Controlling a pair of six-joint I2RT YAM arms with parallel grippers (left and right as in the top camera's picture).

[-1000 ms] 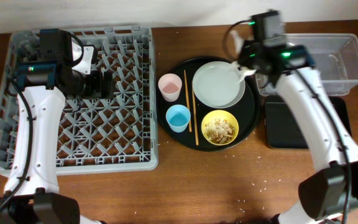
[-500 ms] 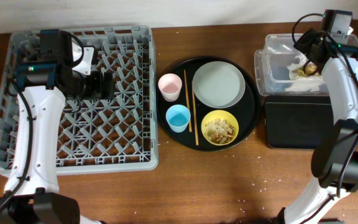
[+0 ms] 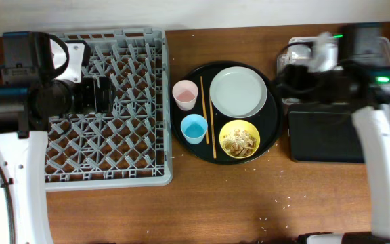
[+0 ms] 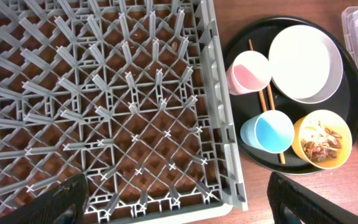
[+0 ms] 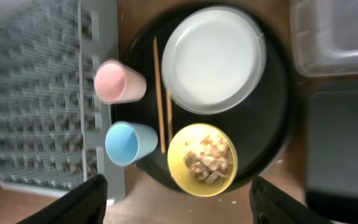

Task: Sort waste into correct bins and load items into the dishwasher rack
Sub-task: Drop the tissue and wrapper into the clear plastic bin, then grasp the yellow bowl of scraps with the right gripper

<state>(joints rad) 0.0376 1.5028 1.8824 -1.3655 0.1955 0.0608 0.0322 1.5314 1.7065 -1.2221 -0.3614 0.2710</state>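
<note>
— What changed on the right?
— My right gripper [image 5: 178, 182] left the tub [image 5: 334, 37], fingers spread, empty. The plate [image 5: 215, 59] was bare; noodle scraps [image 5: 202, 158] in the yellow bowl [image 5: 173, 148] came next, I judged.

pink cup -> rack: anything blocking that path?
Nothing visible. The pink cup stands at the round black tray's edge nearest the dishwasher rack. Only the tray rim, a strip of table and the rack's side wall lie between. The chopsticks and blue cup sit off that line.
</note>
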